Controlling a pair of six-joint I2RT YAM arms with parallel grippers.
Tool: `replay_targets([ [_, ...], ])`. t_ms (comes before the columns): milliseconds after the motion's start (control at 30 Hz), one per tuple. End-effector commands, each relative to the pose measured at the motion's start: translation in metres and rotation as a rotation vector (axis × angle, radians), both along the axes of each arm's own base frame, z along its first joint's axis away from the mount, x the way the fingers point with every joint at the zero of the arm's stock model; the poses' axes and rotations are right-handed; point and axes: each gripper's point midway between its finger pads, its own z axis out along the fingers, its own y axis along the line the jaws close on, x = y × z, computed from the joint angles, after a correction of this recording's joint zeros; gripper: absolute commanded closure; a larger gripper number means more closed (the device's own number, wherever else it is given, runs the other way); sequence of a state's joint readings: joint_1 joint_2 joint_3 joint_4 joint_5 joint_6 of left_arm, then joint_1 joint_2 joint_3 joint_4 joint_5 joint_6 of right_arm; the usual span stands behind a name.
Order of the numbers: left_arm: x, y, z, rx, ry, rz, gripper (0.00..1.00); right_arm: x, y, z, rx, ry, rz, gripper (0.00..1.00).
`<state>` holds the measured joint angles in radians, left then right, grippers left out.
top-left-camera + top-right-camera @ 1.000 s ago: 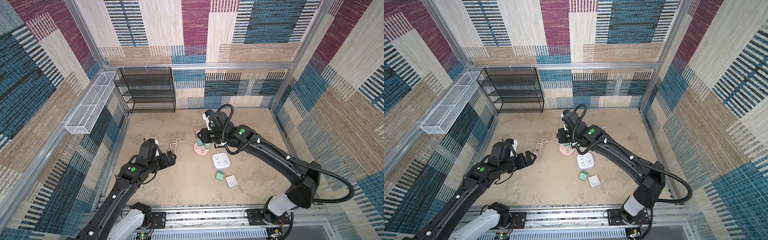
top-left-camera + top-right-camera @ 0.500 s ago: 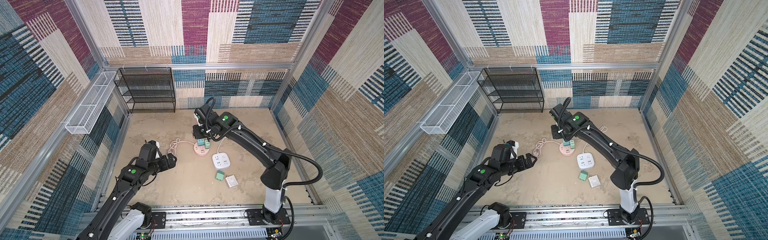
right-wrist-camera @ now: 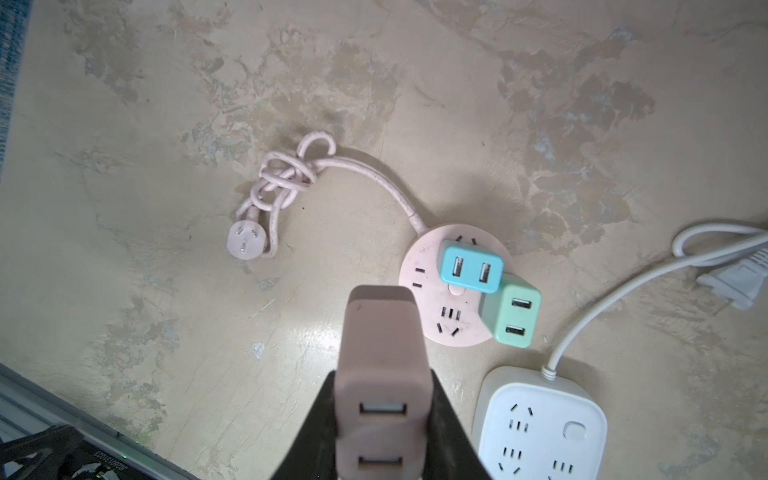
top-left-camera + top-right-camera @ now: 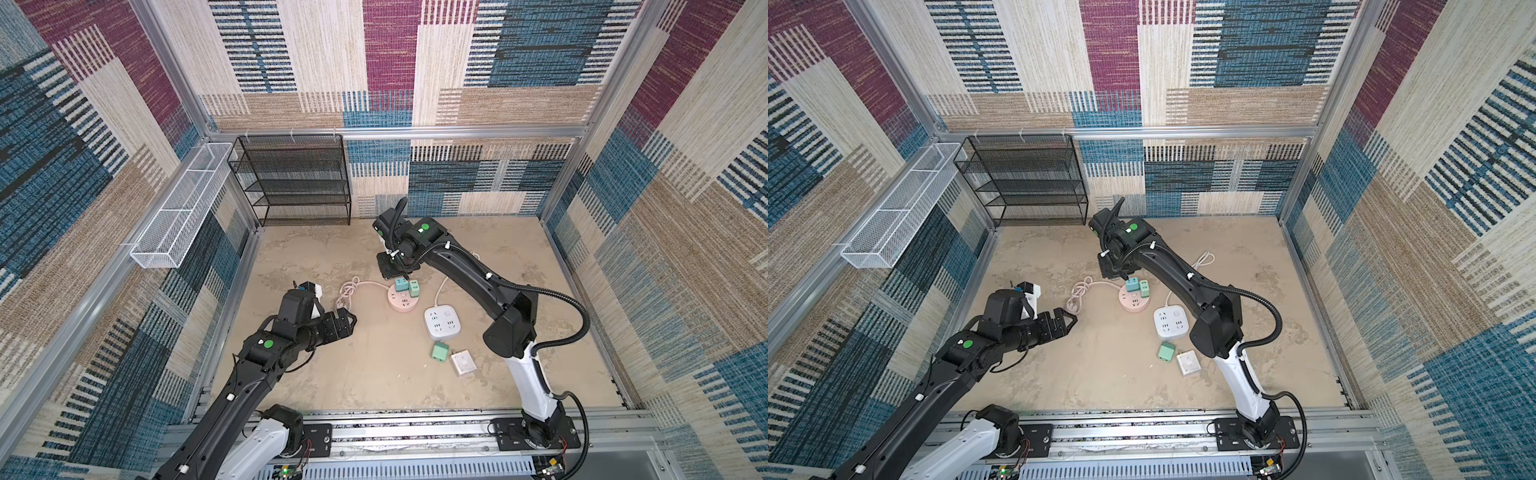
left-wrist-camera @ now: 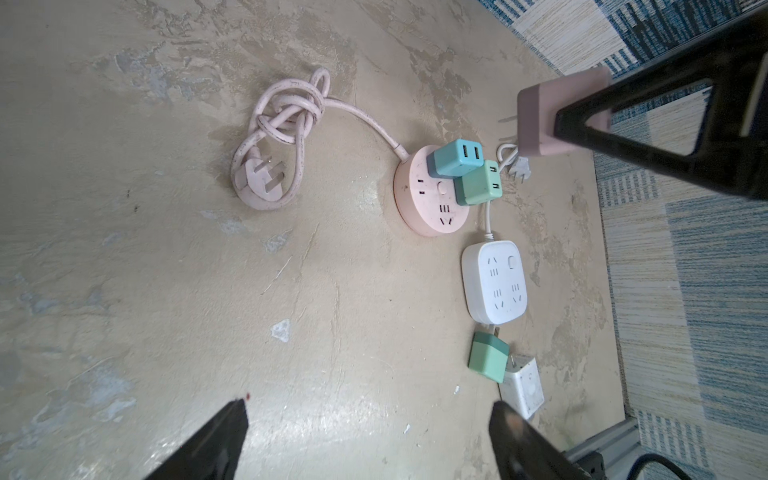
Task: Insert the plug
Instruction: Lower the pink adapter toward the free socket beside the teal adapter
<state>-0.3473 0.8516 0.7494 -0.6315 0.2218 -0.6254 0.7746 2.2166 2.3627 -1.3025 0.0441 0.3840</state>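
Observation:
My right gripper (image 3: 384, 415) is shut on the plug (image 3: 380, 345), a pink block with two USB ports and its prongs pointing away from the camera. It hangs above the floor just beside the round pink power strip (image 3: 422, 268), apart from it. That strip (image 4: 402, 301) carries a blue adapter (image 3: 471, 268) and a green adapter (image 3: 515, 311). The left wrist view shows the plug (image 5: 540, 120) in the black fingers, prongs bare. In both top views the right gripper (image 4: 392, 268) hides the plug. My left gripper (image 4: 347, 322) hovers open and empty, left of the strip.
A white square power strip (image 4: 442, 321) lies right of the pink one, its cord trailing back. A loose green adapter (image 4: 439, 351) and a white adapter (image 4: 463, 362) lie nearer the front. The pink strip's knotted cord (image 4: 349, 291) lies to its left. A black mesh rack (image 4: 291, 178) stands at the back.
The right arm has folded, its elbow swinging in toward the middle, while the gripper with the plug has shifted slightly left. The left gripper has barely moved.

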Motion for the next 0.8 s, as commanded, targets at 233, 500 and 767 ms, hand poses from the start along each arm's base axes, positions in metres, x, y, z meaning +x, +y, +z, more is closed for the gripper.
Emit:
replay_targets([
  [233, -0.001, -0.003, 0.003, -0.013, -0.027, -0.021, 0.06, 0.000, -0.007, -0.032, -0.053, 0.036, -0.030, 1.00],
  [500, -0.002, 0.000, 0.001, -0.007, -0.030, -0.013, 0.06, 0.001, -0.005, -0.044, -0.037, 0.039, -0.050, 1.00],
  [767, 0.000, -0.001, 0.003, -0.008, -0.038, -0.016, 0.06, 0.002, -0.008, -0.056, -0.053, 0.046, -0.070, 1.00],
])
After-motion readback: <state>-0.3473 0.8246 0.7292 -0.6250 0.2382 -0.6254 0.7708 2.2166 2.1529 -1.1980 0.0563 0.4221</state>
